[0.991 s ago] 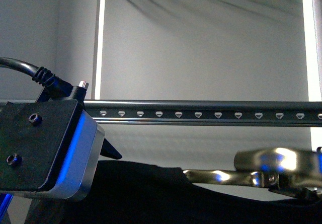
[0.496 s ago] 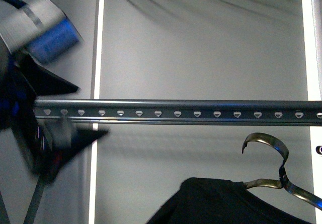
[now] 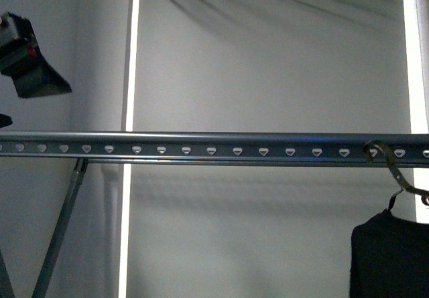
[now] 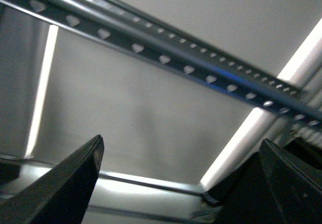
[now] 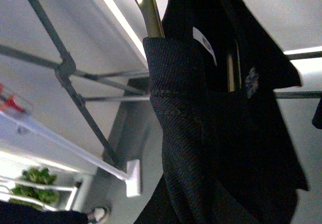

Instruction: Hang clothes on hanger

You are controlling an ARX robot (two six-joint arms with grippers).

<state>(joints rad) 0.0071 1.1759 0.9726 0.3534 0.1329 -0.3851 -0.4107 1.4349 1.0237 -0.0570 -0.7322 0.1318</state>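
The hanger [image 3: 221, 144] is a dark grey rail with pale triangular cut-outs, running across the whole front view. At the lower right hang the black clothes [image 3: 389, 258] on a slim coat hanger whose brass hook [image 3: 383, 157] overlaps the rail. In the right wrist view the clothes [image 5: 221, 133] fill the picture, with a white neck label [image 5: 205, 44] and the brass hook [image 5: 146, 7] above. My right gripper is shut on the clothes, its fingers hidden by fabric. My left gripper [image 3: 27, 100] is open at the upper left, above the rail. Nothing is between its black fingers [image 4: 75, 178]; the hanger [image 4: 166, 58] crosses behind.
A slanted support rod [image 3: 60, 224] drops from the rail at the left, beside a bright vertical strip [image 3: 127, 57]. The right wrist view shows dark frame rods [image 5: 65, 68], a white foot block [image 5: 133, 178], a green plant [image 5: 32, 183] and a shoe [image 5: 98, 215] below.
My left gripper has swung up and left, away from the rail. The clothes on the coat hanger have risen and moved right; the brass hook now overlaps the rail.
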